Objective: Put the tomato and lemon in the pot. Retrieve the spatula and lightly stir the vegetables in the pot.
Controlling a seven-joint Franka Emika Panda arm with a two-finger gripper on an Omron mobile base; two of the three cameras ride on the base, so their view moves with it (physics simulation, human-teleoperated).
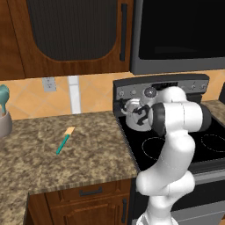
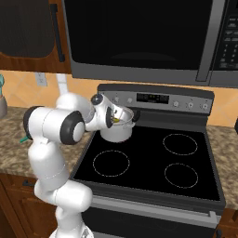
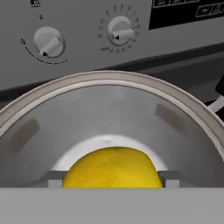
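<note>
yellow lemon (image 3: 111, 168) sits pinched between the gripper's (image 3: 112, 179) fingers (image 3: 51, 178) over the pot (image 3: 109, 105).

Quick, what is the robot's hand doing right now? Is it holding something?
Gripper: closed on the lemon, holding it between its fingers over the open pot.

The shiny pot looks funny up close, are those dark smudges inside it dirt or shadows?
Hand view: two soft dark patches on the shiny silver steel pot wall look like reflections, not dirt; the round yellow lemon is sharp and bright. Right base view: the pot gleams evenly.
</note>
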